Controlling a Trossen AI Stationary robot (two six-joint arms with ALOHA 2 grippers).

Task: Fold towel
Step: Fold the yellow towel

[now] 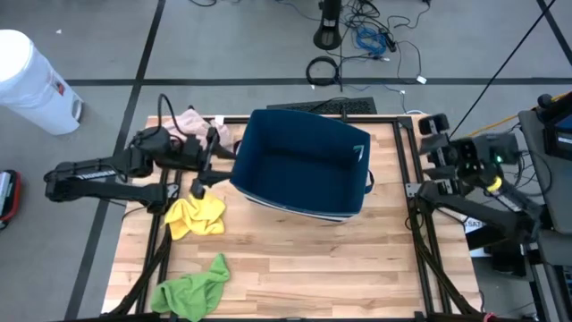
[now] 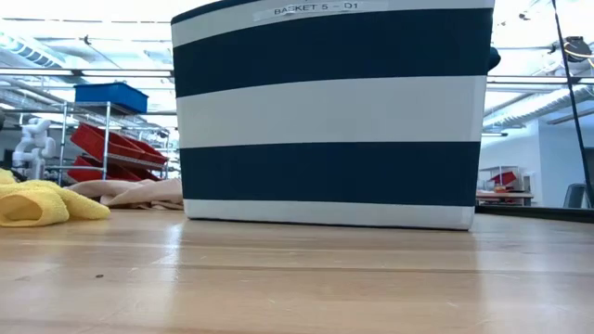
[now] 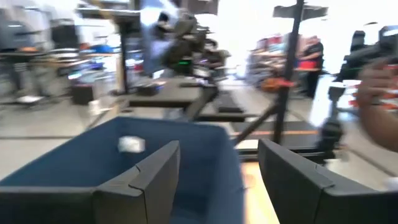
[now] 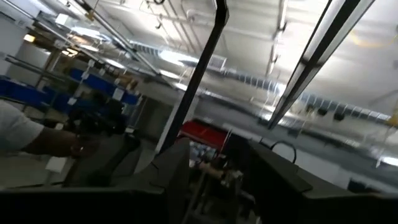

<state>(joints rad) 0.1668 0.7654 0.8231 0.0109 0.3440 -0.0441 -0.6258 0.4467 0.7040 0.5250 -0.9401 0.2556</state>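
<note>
Even overhead light, ceiling glare in the low view, both wrist views motion-blurred.

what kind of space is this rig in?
Probably an industrial lab or workshop: red storage bins on metal shelving, loose floor cables behind the wooden table, and exposed ceiling ducting.
</note>
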